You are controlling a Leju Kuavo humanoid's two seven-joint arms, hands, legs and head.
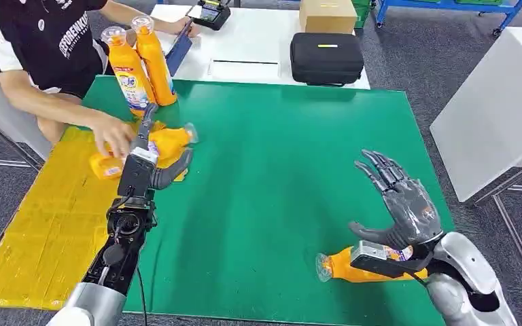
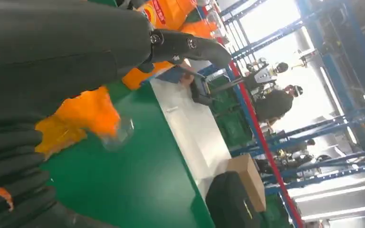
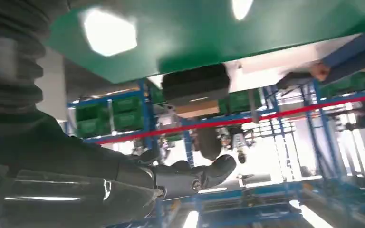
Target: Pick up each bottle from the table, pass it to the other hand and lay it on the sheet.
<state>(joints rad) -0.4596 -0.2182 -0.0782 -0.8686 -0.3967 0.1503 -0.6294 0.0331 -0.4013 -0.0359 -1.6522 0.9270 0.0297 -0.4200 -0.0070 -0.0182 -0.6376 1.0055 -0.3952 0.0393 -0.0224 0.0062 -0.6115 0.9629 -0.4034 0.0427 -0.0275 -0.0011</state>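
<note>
- Lying on its side near the front edge of the green table (image 1: 292, 170), an orange bottle (image 1: 353, 266) points its clear cap toward the yellow sheet (image 1: 47, 224); its other end is hidden behind the right wrist.
- Above that bottle the right hand (image 1: 401, 204) is raised, palm facing the sheet, fingers (image 1: 380, 166) spread apart and holding nothing.
- At the sheet's far corner, where it meets the green table, the left hand (image 1: 160, 166) reaches over another orange bottle (image 1: 170, 141) lying on its side, clear cap turned toward the table's middle.
- From the head view the left hand's thumb curves below this bottle and dark fingers run across it; whether they actually clench the bottle or lie loose on it I cannot tell.
- In the left wrist view the same bottle (image 2: 88, 111) appears blurred just beside the grey thumb (image 2: 190, 45).
- A person's hand (image 1: 112, 134) rests over the same bottle (image 1: 105, 166), just beside the left hand.
- Two more orange bottles (image 1: 143, 64) stand upright at the green table's far corner, next to the person.
- Beyond the green table's far edge, a white table carries a black case (image 1: 326, 58) and a cardboard box (image 1: 327, 15).
</note>
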